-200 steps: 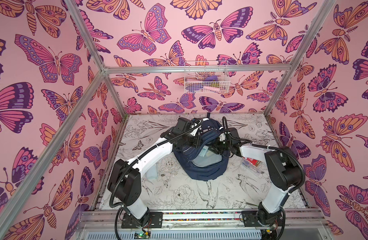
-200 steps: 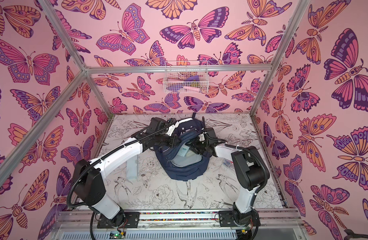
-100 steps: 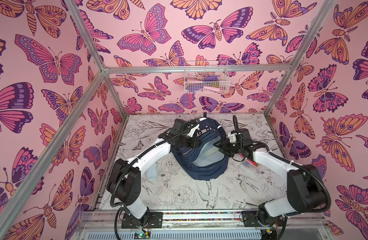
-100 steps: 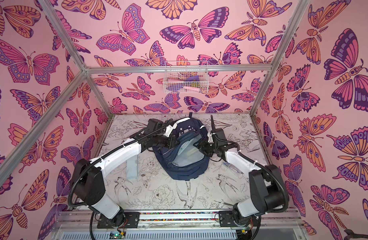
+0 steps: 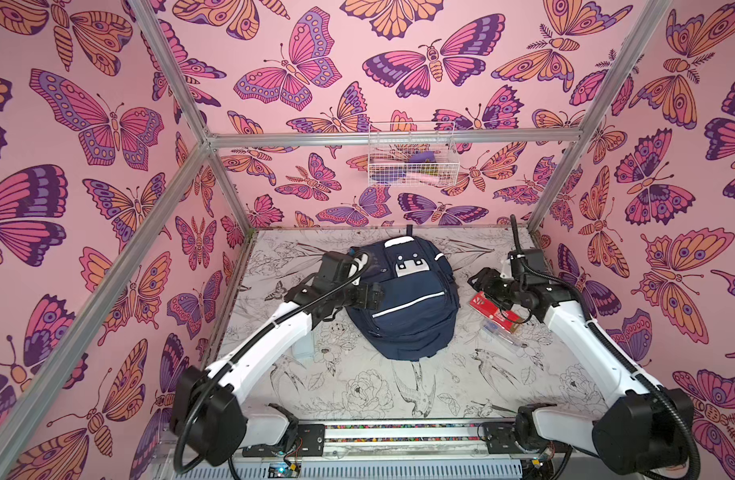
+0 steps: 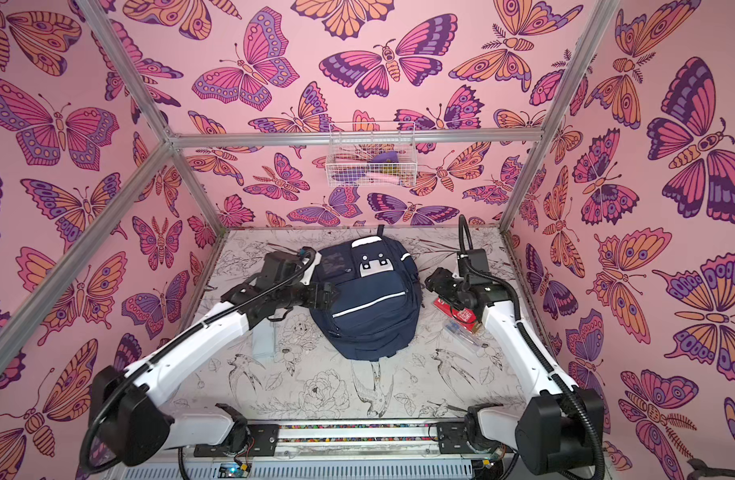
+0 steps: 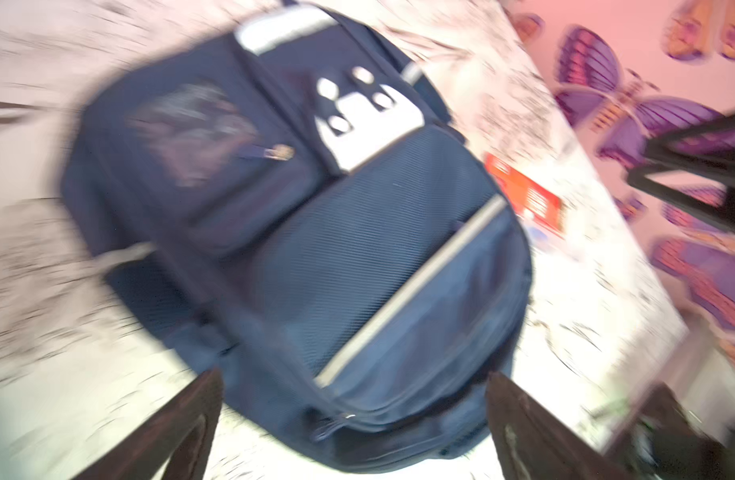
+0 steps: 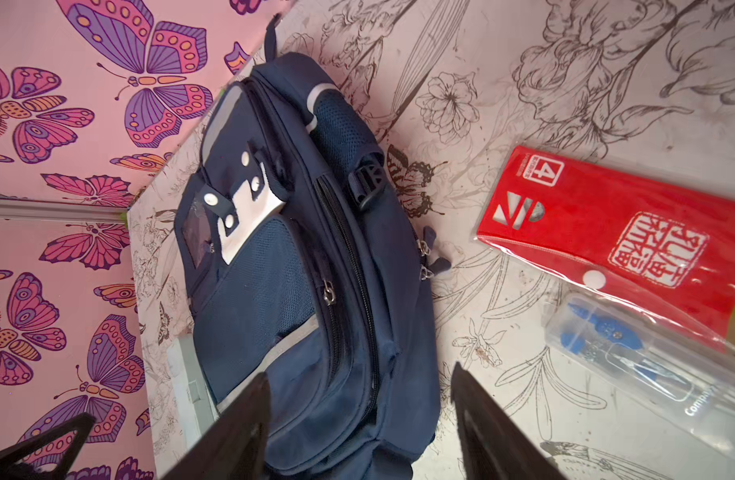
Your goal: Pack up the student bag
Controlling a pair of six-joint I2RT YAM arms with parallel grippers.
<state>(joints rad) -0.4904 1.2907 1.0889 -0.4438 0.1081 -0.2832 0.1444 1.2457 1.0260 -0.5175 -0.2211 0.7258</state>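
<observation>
Left tool (image 5: 372,296) spread, beside student bag (image 5: 411,307)

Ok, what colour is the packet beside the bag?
Red packet, white markings; clearest in right wrist view.

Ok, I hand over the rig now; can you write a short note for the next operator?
Left gripper: jaws open, empty, beside the student bag.
Right gripper: jaws open, empty, near the red packet.
Bag lies flat mid-table, flap fallen closed but unzipped; what is packed cannot be seen.
Left to do: red packet and clear compass case lie outside on the table, right of the bag.
</observation>
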